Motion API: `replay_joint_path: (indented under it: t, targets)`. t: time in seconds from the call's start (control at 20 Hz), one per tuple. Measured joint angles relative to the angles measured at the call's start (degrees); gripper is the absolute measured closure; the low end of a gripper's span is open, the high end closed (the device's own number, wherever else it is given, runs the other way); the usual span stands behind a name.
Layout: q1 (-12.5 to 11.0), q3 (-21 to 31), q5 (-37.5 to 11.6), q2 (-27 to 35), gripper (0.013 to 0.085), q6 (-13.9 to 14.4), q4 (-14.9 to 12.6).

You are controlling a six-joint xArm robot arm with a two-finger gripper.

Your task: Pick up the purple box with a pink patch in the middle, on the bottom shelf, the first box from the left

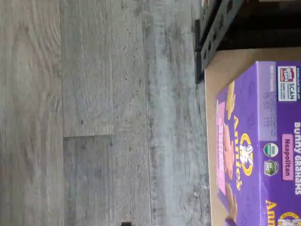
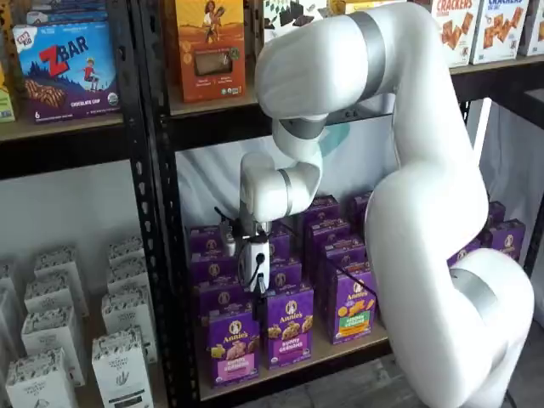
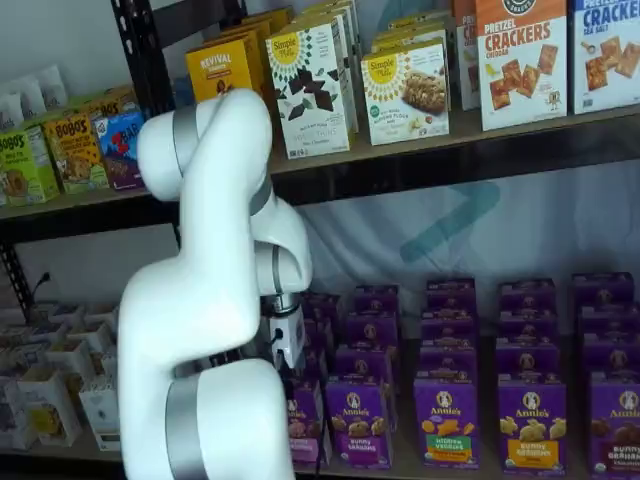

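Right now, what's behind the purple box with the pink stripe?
Behind the purple box more purple cartons stand in a row going back on the bottom shelf. The claw and arm cover the row's middle, so its full length stays hidden.

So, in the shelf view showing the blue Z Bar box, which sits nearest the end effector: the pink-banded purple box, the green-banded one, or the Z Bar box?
Measured from the end effector in a shelf view:
1. The purple box with the pink band, directly beneath it, front row.
2. The green-banded purple box, further along the same row.
3. The Z Bar box, high up on the neighbouring rack.
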Motion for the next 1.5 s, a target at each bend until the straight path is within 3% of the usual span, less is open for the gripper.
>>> replay_joint_path:
  t: [0.35,0.55,0.75,0.9,1.5]
  targets:
    - [1.37,2.12,-7.47,1.97,0.0130,-2.88,4.18]
    - [2.07,1.46,-10.61,3.57,0.0130,-8.43,10.77]
    - [2.28,-1.11,-10.33,5.38,0.0130,-10.83,13.73]
    - [2.26,-3.47,-9.55,6.93,0.0130,-10.27,13.22]
    - [0.85,-12.80,-5.13,13.71,0.0130,-4.89,6.24]
